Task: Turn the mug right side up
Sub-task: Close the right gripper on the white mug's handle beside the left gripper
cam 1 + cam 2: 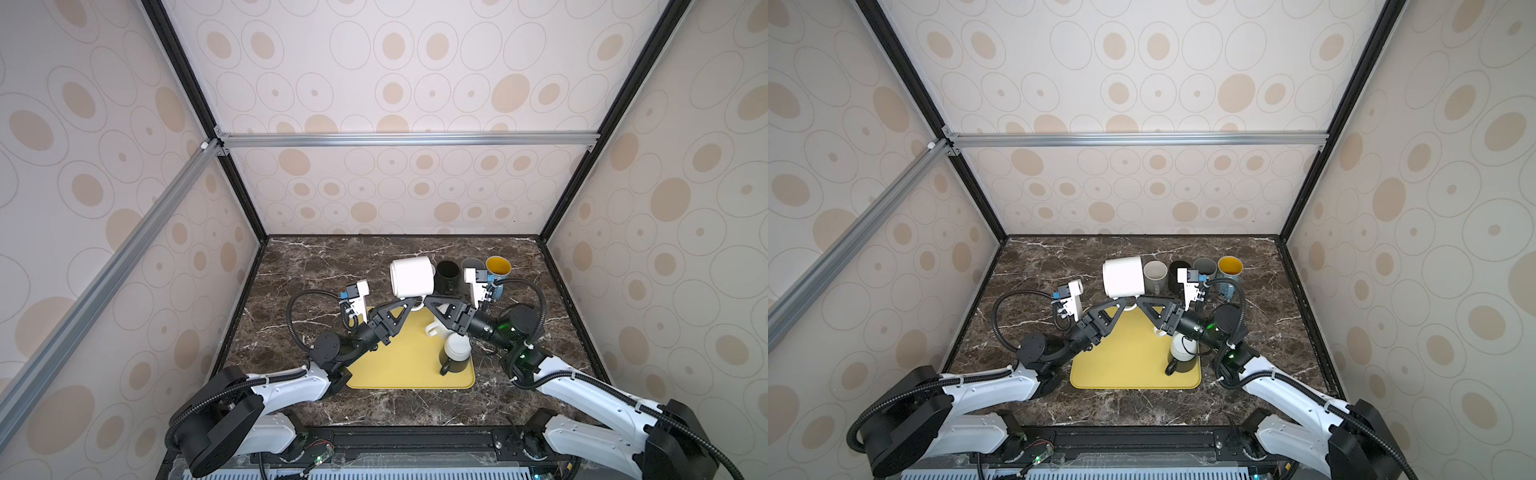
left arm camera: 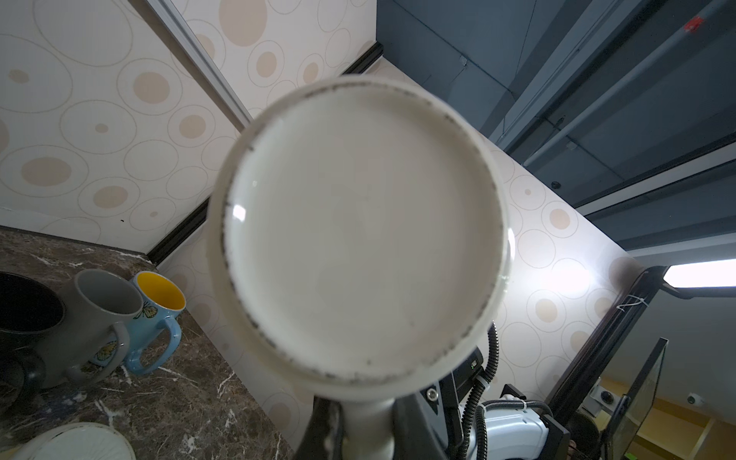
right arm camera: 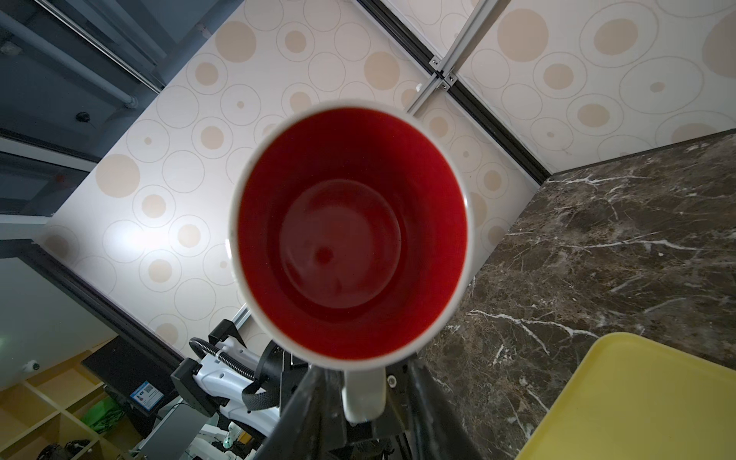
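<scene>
Status: the red-lined white ceramic mug [image 1: 411,276] is in the air on its side, over the far edge of the yellow plastic tray [image 1: 395,370]. It sits just left of the row of upright mugs [image 1: 449,274] at the back of the dark marble-look worktop [image 1: 311,266]. Base faces the left arm, mouth faces the right arm, handle toward the arms. Likely handling: rigid glazed ceramic, weighty for a handle-only hold, slick, and it would chip or shatter if dropped. It is empty, so nothing to spill. The handle loop is the sensible hold, but the body hangs off to one side of it, so the mug may swivel in the pinch unless the clamp is firm. The left hand [image 1: 411,303] is clamped on that handle. The right hand [image 1: 430,301] has its jaws either side of the same handle; it does not bite yet. The left wrist view shows only the base [image 2: 358,231], with a scuffed grey foot ring. The right wrist view alone shows the red glazed inside [image 3: 350,239]. Both top views miss those but give tilt and clearance. In a top view a pale grey mug [image 1: 1155,274] stands just right of the mouth; neither wrist view shows it clearly.
</scene>
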{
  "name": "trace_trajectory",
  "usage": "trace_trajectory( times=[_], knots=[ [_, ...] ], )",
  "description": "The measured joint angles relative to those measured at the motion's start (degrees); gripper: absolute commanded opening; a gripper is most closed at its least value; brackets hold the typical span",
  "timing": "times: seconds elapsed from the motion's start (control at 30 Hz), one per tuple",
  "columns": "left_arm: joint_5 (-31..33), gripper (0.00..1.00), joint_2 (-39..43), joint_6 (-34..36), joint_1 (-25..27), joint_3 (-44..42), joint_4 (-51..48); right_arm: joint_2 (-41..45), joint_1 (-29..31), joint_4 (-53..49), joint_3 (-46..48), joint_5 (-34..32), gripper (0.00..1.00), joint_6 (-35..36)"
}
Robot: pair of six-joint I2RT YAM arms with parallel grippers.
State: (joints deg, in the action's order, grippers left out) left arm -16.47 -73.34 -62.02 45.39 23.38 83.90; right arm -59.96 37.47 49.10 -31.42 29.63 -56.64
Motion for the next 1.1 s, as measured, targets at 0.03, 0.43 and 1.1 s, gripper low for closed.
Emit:
trace_trajectory(
  times=[0.03,0.43,1.1],
  knots=[
    [0.02,0.00,-0.02,-0.07,0.00,0.00,0.15,-0.04,0.00,0.26,-0.13,0.20,0.36,-0.13],
    [-0.17,0.00,-1.90,-1.16,0.07,0.00,2.86,-3.15,0.00,4.04,-0.83,1.90,0.33,-1.95],
    [-0.24,0.00,-3.19,-1.66,0.31,0.13,4.31,-6.29,0.02,6.97,-1.53,2.95,0.29,-4.00]
  ],
)
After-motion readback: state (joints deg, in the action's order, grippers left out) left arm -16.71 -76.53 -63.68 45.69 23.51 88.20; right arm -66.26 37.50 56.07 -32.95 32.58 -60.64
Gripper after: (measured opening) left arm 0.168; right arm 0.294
